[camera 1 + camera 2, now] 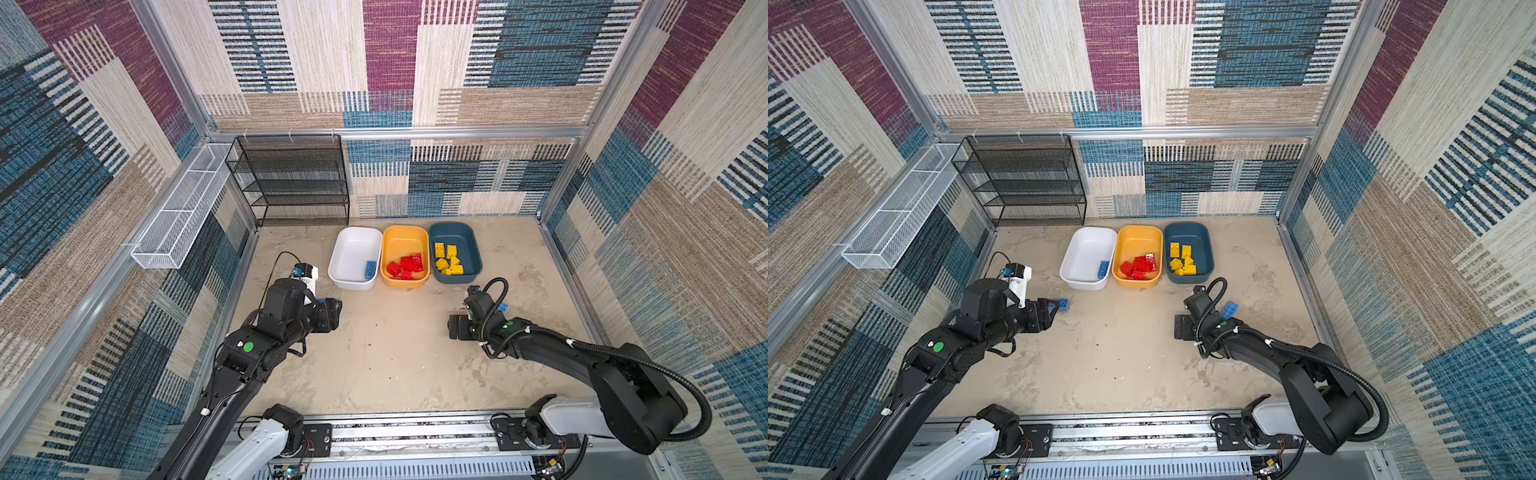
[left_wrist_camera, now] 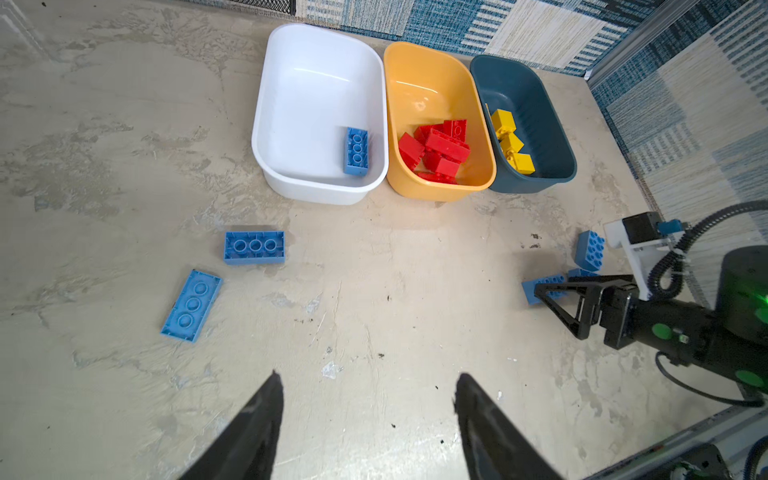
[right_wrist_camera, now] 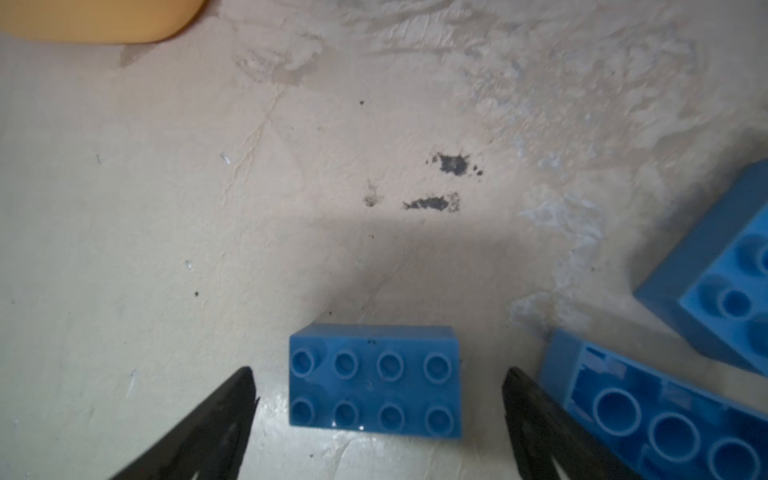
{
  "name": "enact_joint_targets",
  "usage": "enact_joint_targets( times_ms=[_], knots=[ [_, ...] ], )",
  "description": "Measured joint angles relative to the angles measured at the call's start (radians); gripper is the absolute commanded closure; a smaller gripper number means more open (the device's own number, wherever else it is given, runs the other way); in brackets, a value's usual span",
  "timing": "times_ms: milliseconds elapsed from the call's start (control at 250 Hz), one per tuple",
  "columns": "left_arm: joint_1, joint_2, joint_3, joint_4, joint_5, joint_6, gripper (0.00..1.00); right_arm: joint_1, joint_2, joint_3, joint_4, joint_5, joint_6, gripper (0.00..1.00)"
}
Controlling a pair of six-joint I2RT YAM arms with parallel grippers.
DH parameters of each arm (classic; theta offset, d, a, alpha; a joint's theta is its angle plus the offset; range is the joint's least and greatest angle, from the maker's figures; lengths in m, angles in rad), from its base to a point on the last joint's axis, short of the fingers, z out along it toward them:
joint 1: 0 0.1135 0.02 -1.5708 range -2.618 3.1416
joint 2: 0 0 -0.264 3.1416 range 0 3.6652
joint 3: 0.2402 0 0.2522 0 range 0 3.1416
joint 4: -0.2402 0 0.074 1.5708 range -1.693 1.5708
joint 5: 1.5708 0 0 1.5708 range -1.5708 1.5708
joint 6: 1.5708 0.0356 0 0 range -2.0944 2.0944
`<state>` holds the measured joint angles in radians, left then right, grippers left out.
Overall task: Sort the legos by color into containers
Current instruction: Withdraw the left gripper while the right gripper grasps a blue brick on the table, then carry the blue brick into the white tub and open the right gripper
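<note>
Three tubs stand in a row at the back: the white tub (image 1: 353,241) holds one blue lego (image 1: 370,269), the yellow-orange tub (image 1: 405,239) holds red legos (image 1: 409,266), the teal tub (image 1: 465,241) holds yellow legos (image 1: 449,259). My right gripper (image 3: 379,370) is open, its jaws on either side of a studded blue lego (image 3: 376,380) on the floor, with gaps both sides. Two more blue legos (image 3: 665,415) lie beside it. My left gripper (image 2: 368,376) is open and empty above the floor. Two flat blue legos (image 2: 254,247) (image 2: 192,305) lie ahead of it.
A black mesh rack (image 1: 291,183) stands at the back left, and a long white wire basket (image 1: 187,208) hangs on the left wall. Patterned walls close the sandy floor on three sides. A metal rail (image 1: 415,432) runs along the front.
</note>
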<state>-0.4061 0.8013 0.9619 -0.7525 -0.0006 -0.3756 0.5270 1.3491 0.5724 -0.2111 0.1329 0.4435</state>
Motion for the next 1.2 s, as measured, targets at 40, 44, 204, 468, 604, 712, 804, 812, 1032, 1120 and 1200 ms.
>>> enact_joint_targets(
  times_ms=[40,44,204,468,604,712,804,812,1032,1120,1200],
  knots=[
    [0.0,-0.025,-0.017,-0.003,-0.008,0.0,0.33,0.003,0.016,0.004,-0.006,0.002,0.0,0.12],
    [0.0,-0.03,-0.02,-0.003,-0.01,0.0,0.33,0.003,0.017,0.004,-0.006,0.002,0.0,0.12],
    [0.0,-0.095,-0.05,-0.001,-0.026,0.003,0.33,0.016,0.069,0.036,-0.033,0.027,0.001,0.16],
    [0.0,-0.098,-0.068,0.009,-0.01,0.003,0.33,0.049,0.123,0.078,-0.051,0.076,0.0,0.29],
    [0.0,-0.098,-0.069,0.01,0.007,0.003,0.34,0.055,0.133,0.098,-0.08,0.078,0.0,0.37],
    [0.0,-0.104,-0.073,0.011,0.008,0.003,0.34,0.062,0.134,0.13,-0.125,0.064,0.0,0.39],
    [0.0,-0.108,-0.074,0.012,0.008,0.003,0.35,0.065,0.122,0.161,-0.153,0.058,-0.006,0.41],
    [0.0,-0.109,-0.074,0.012,0.008,0.003,0.34,0.065,0.121,0.165,-0.155,0.057,-0.008,0.41],
    [0.0,-0.186,-0.08,0.011,-0.019,0.003,0.34,0.068,0.074,0.251,-0.202,-0.022,-0.041,0.42],
    [0.0,-0.201,-0.082,0.01,-0.028,0.003,0.34,0.068,0.055,0.304,-0.215,-0.066,-0.053,0.42],
    [0.0,-0.207,-0.081,0.007,-0.051,0.002,0.35,0.068,0.057,0.37,-0.217,-0.102,-0.068,0.42]
  ],
)
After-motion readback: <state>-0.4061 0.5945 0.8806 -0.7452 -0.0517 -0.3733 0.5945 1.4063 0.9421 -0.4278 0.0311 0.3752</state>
